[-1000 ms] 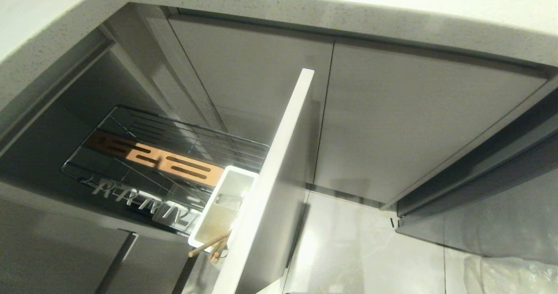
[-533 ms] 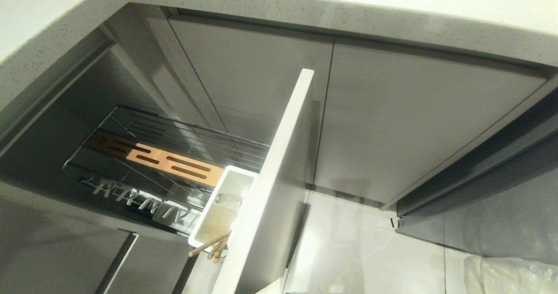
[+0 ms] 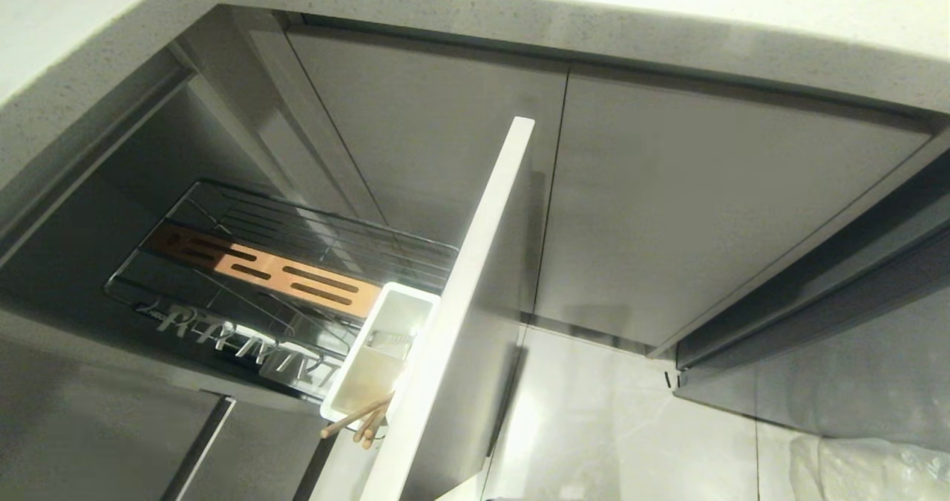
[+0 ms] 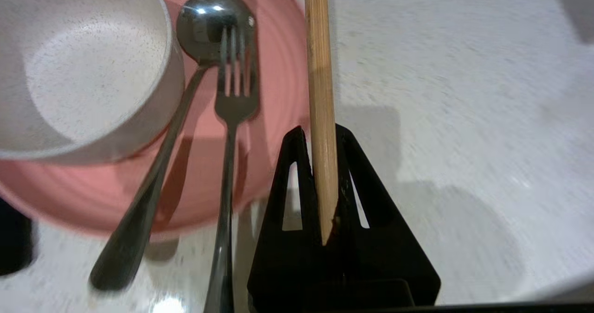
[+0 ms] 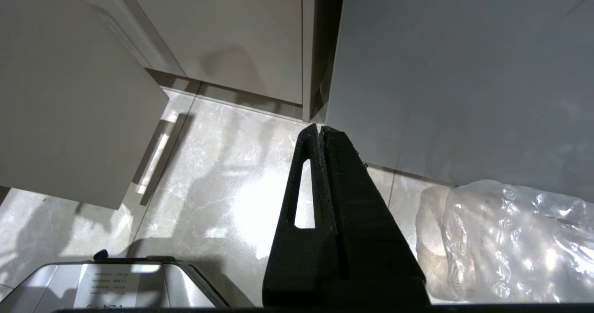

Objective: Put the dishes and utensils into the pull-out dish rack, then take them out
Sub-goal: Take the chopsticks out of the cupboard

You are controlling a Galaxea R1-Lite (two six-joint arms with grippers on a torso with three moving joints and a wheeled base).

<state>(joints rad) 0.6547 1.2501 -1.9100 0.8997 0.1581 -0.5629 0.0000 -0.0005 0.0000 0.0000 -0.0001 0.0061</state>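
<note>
Left wrist view: jaws clamp chopstick (image 4: 320, 95) beside fork (image 4: 229, 132), spoon (image 4: 185, 95), bowl (image 4: 88, 67).

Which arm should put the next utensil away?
Left. The left claw is shut on a chopstick, beside the pink plate with the fork and bowl. The right claw hangs shut and empty over the floor.

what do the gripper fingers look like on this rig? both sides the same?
Yes, as far as the wrist views show. The left gripper and right gripper both have matte black fingers, wide at the base and tapering to narrow tips. Each finger has a long slot cut through it: two slots show on the left, one on the right. No cables, markings or arm links are in view.
</note>
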